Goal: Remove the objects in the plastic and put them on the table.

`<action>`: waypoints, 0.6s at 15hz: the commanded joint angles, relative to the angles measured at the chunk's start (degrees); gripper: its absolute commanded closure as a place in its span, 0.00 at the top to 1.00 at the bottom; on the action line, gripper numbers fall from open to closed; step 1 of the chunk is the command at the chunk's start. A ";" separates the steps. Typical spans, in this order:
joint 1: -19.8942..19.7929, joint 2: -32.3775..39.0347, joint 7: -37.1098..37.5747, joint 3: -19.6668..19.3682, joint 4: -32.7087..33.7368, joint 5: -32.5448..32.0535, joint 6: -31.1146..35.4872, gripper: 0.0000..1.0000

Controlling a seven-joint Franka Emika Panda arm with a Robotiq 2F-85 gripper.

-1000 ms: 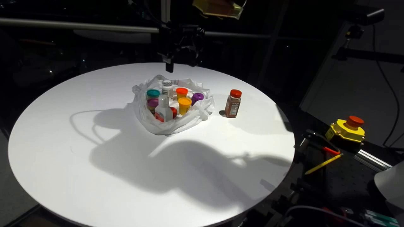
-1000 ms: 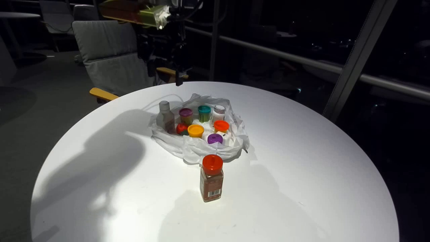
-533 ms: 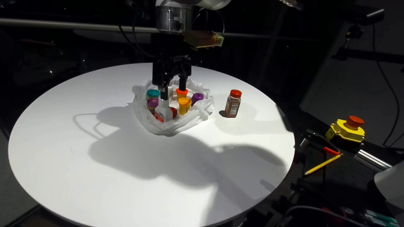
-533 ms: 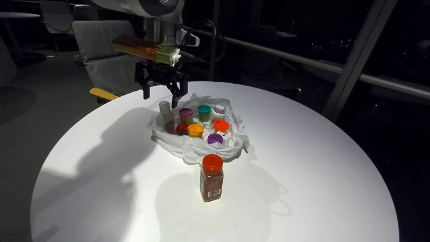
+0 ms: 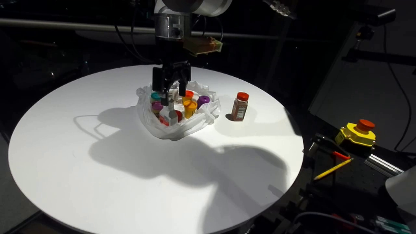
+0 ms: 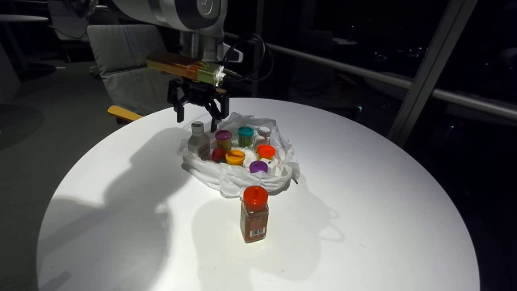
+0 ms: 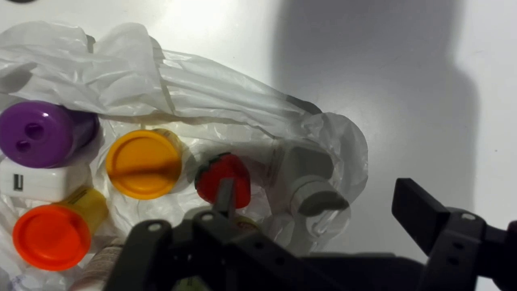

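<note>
My gripper (image 6: 197, 122) hangs open, its fingers wide apart and nothing held. It is above the edge of the white plastic (image 6: 238, 184), beside the whitish bottle (image 6: 198, 143). In the wrist view, that bottle (image 7: 311, 178) lies beneath the gap between the fingers, one finger overlapping the red strawberry-like object (image 7: 224, 173). Other objects in the plastic are a magenta-lidded tub (image 6: 223, 136), a teal-lidded tub (image 6: 245, 135), a white-capped bottle (image 6: 262, 137), an orange-yellow tub (image 7: 144, 163), a red-orange-lidded tub (image 7: 52, 237) and a purple one (image 7: 32, 133). The white table (image 6: 375, 226) carries everything.
A red-capped spice jar (image 6: 254, 222) stands upright on the table outside the plastic. A small white block (image 7: 44, 182) lies by the purple object. A grey chair (image 6: 129, 68) is behind the table, and a yellow emergency-stop box (image 5: 356, 135) stands off its edge.
The gripper came down from beyond the bag and turned, so its fingers are spread over the whitish bottle. Over the last half second it shifted slightly. The objects have not moved.
</note>
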 commanded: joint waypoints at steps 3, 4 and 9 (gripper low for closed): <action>-0.33 2.88 -1.09 0.48 3.24 -0.06 -1.76 0.68; -0.42 3.21 -1.18 0.65 3.53 0.21 -1.99 0.58; 0.60 4.71 -0.35 -0.26 5.64 -1.84 -1.61 0.23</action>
